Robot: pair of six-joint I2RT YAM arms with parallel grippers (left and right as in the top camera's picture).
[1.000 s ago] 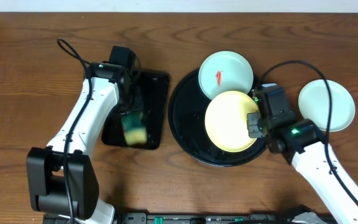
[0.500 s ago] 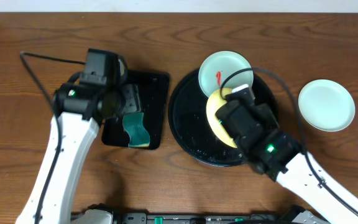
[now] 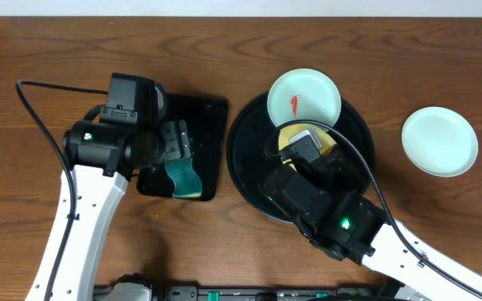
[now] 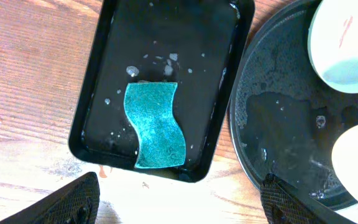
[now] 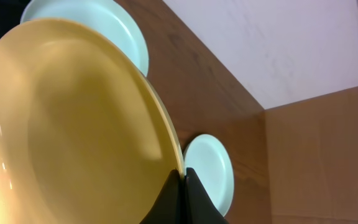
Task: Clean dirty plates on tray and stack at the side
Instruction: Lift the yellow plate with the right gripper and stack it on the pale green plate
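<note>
Right end effector [image 5: 183, 182] grips yellow plate [image 5: 73, 124] (tilted).

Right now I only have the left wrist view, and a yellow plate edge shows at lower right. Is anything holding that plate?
Observer: Yes. In the right wrist view the right gripper is shut on the rim of the yellow plate.
Operator: Is it lying flat?
Observer: No. From overhead it is tipped up on edge over the tray.
Operator: Is there a third plate?
Observer: Yes. A blue-green plate sits on the table to the right of the tray, apart from it, and no smear shows on it.
</note>
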